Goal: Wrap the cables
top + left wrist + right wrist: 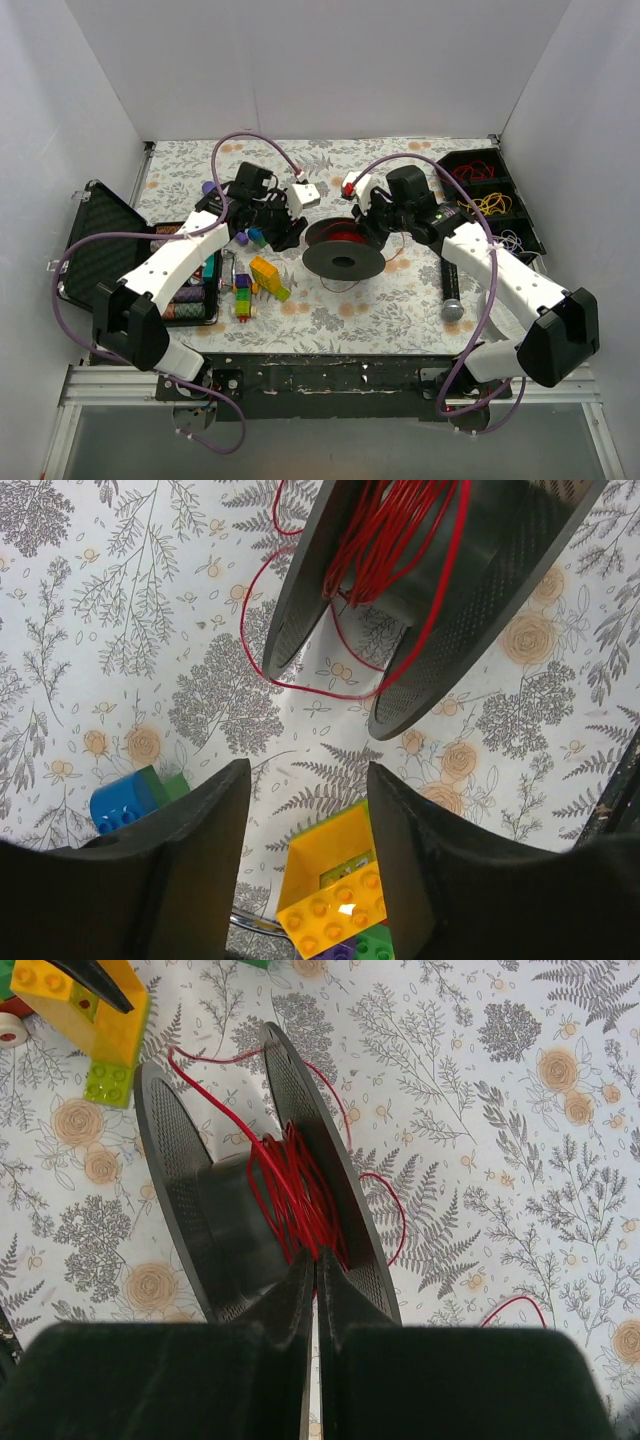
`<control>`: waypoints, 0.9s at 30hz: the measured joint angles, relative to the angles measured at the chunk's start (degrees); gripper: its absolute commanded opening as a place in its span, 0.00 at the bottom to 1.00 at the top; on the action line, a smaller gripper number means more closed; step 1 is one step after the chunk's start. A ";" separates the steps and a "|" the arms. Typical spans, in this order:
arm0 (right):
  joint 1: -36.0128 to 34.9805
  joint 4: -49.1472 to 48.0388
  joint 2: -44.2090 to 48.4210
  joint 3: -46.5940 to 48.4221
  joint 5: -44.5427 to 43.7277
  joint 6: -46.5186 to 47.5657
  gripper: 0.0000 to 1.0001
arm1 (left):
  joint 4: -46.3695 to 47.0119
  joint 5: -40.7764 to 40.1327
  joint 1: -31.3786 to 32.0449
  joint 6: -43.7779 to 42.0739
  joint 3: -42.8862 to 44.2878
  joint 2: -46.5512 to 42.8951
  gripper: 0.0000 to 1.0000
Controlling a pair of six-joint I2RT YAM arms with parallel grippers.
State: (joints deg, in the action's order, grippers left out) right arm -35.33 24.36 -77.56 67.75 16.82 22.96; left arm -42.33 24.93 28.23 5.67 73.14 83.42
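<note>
A black spool (pixel 343 262) stands tilted mid-table with thin red wire (pixel 343 236) wound loosely on its hub. In the right wrist view the red wire (pixel 295 1195) lies between the spool's flanges (pixel 170 1160), and loose loops trail onto the cloth. My right gripper (pixel 316 1260) is shut with its tips in the wound strands, pinching red wire. My left gripper (pixel 308 780) is open and empty, left of the spool (pixel 470 610), above a yellow brick (pixel 340 880). A slack loop of red wire (pixel 300 688) hangs below the spool.
Toy bricks (pixel 262 280) lie left of the spool. An open black case (pixel 100 245) with spools of thread sits at the left edge. A black tray (pixel 490 195) with coiled cables is at back right. A dark pen-like object (pixel 452 295) lies at right. Purple robot cords (pixel 240 140) arc overhead.
</note>
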 measured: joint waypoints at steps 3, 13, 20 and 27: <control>0.02 0.07 -0.44 0.00 0.00 0.76 0.01 | 0.70 1.16 -0.26 0.17 0.02 0.50 0.55; 0.00 -0.28 -1.16 0.00 0.24 2.10 0.01 | 1.92 10.51 -0.28 0.13 3.98 0.37 0.72; 0.00 -5.01 -0.50 -3.76 -3.50 -1.62 0.01 | 9.97 20.48 -0.31 7.85 6.58 2.64 0.79; 0.00 -10.38 3.32 -10.97 -6.93 -2.03 0.01 | 17.68 22.82 0.15 14.16 6.95 10.25 0.80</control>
State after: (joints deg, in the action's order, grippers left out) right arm -35.33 13.98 -74.24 56.77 9.89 20.93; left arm -24.64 47.75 28.38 19.84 80.09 93.67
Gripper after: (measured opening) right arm 0.028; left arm 0.792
